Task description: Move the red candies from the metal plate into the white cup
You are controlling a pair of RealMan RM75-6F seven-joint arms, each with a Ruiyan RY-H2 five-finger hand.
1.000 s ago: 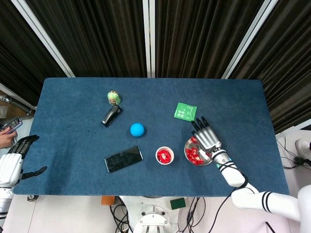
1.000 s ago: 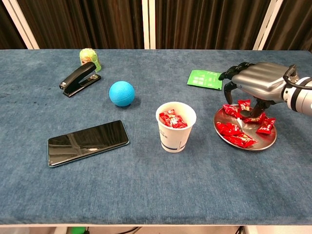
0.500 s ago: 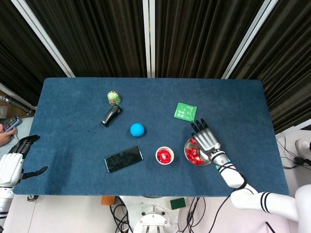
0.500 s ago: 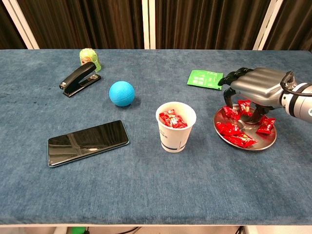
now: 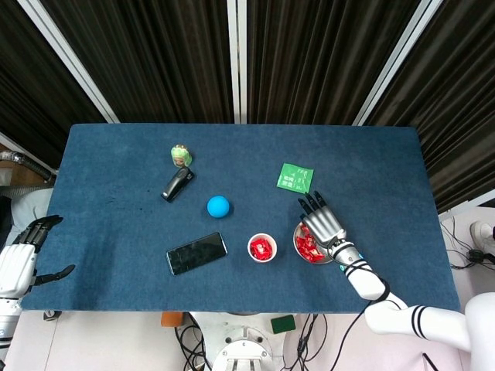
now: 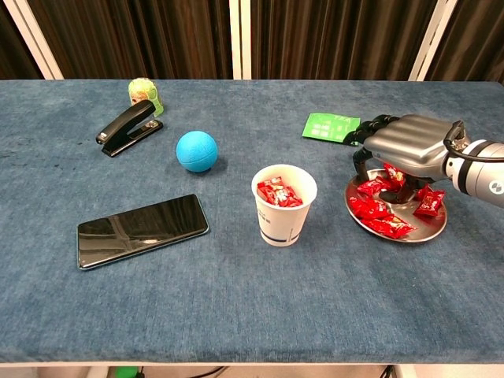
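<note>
My right hand (image 6: 405, 142) sits palm-down over the metal plate (image 6: 429, 229), its fingers (image 6: 364, 135) curled down into the red candies (image 6: 376, 209) at the plate's far side. They seem to touch the wrappers, but I cannot tell from either view whether any candy is actually pinched. The plate rests on the blue tabletop (image 6: 236, 299) just right of the white cup (image 6: 283, 206), which stands upright with several red candies already inside. My left hand (image 5: 22, 256) hangs off the tabletop's left edge, fingers spread and holding nothing. A green packet (image 6: 330, 127) lies just beyond my right hand; a blue ball (image 6: 196, 150), a stapler (image 6: 128, 127) and a phone (image 6: 142, 230) lie further left.
</note>
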